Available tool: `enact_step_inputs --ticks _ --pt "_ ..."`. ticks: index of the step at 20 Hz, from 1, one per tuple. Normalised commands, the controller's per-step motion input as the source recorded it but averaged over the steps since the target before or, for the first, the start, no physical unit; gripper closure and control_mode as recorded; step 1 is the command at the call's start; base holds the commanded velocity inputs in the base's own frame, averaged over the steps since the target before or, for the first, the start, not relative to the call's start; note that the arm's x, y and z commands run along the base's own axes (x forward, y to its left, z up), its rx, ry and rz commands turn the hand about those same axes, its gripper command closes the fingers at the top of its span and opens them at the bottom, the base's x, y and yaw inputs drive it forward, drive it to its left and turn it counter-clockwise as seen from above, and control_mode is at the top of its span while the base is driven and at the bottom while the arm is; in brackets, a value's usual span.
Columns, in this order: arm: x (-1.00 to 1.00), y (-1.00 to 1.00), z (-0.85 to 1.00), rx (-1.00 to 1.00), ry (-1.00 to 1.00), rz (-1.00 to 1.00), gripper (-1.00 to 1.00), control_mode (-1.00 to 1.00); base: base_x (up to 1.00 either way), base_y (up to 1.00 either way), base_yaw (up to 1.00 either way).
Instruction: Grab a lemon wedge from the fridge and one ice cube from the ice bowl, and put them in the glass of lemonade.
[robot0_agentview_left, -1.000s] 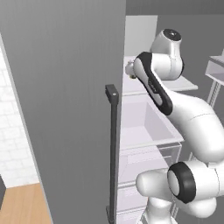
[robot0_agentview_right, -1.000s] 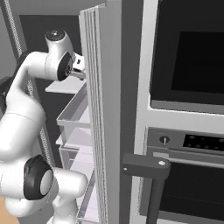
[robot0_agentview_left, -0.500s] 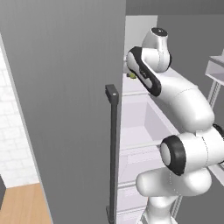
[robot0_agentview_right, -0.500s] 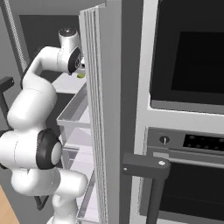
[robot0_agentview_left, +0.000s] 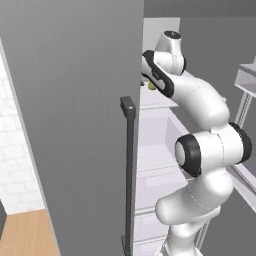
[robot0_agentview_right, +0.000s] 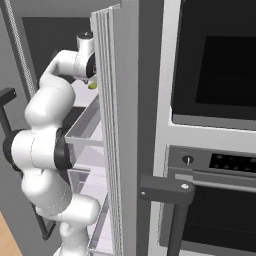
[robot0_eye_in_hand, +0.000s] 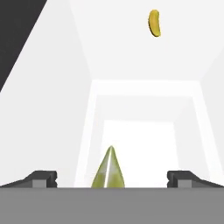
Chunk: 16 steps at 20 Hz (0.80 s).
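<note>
On the fridge (robot0_agentview_left: 75, 100) shelf, the open gripper (robot0_eye_in_hand: 111, 177) straddles the lemon wedge (robot0_eye_in_hand: 109, 171).

Nothing legible anywhere: no labels, brands or numbers. Only tiny pale marks on the oven's control panel (robot0_agentview_right: 231, 163), far too small to read.

Item count, as observed:
- Fridge (robot0_agentview_left: 75, 125): 1 unit, w/ 2 doors seen open.
- Dark bar handles: 2, one (robot0_agentview_left: 129, 175) on the left door, one (robot0_agentview_right: 172, 200) on the right.
- Lemon wedge (robot0_eye_in_hand: 109, 170): 1.
- Yellow curved item (robot0_eye_in_hand: 154, 22), hand view, type not clear: 1.
- Oven (robot0_agentview_right: 220, 80): 1 built-in column.
- End effector (robot0_eye_in_hand: 111, 177): 1, w/ 2 fingertips (robot0_eye_in_hand: 41, 177).
</note>
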Motion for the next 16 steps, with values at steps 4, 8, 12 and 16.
enact_step_inputs --ticks 4,8,12,16 --pt "0.11 0.0 -0.08 -0.01 0.0 0.01 -1.0 -1.0 0.0 0.0 0.0" --pt "-0.36 0.0 -0.05 -0.03 0.0 0.0 -1.0 -1.0 0.0 0.0 0.0" --pt "-0.41 0.0 -0.03 -0.03 -0.01 0.0 -1.0 -1.0 0.0 0.0 0.0" --pt "-0.32 0.0 0.0 -0.01 0.0 0.0 -1.0 -1.0 0.0 0.0 0.0"
